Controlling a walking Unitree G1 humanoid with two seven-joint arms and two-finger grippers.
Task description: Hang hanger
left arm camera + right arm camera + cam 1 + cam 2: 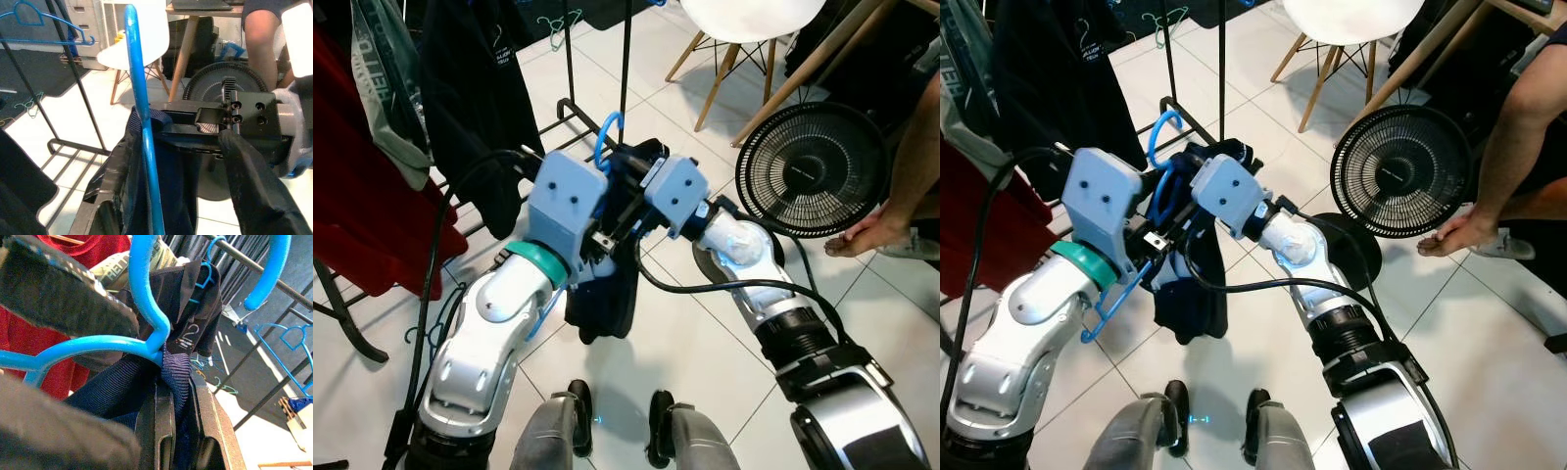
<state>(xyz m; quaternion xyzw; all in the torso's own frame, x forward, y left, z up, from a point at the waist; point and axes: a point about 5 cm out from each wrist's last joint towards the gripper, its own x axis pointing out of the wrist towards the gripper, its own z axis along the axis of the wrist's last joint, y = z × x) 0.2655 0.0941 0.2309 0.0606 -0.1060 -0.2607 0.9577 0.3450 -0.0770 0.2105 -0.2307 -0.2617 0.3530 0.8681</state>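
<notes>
Fingers (166, 431) of the right gripper apparently clamp one dark garment on one blue hanger (1163, 162); the left gripper's are open around the hanger.

We see a blue plastic hanger (1163, 166), hook up, carrying what looks like a dark navy garment (1190, 299).

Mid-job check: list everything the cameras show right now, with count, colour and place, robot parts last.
blue plastic hanger: 1, blue, between the two hands, hook up
dark navy garment: 1, navy, draped on the blue plastic hanger, hanging down
black metal clothes rack: 1, black, ahead
hanging clothes: several, black, red and grey-green, on the rack at left
black round floor fan: 1, black, right of the arms
white chair with wooden legs: 1, white, far side
person's foot: 1, by the fan
left hand: 1, black fingers, at the hanger
right hand: 1, black fingers, on the garment's collar
</notes>
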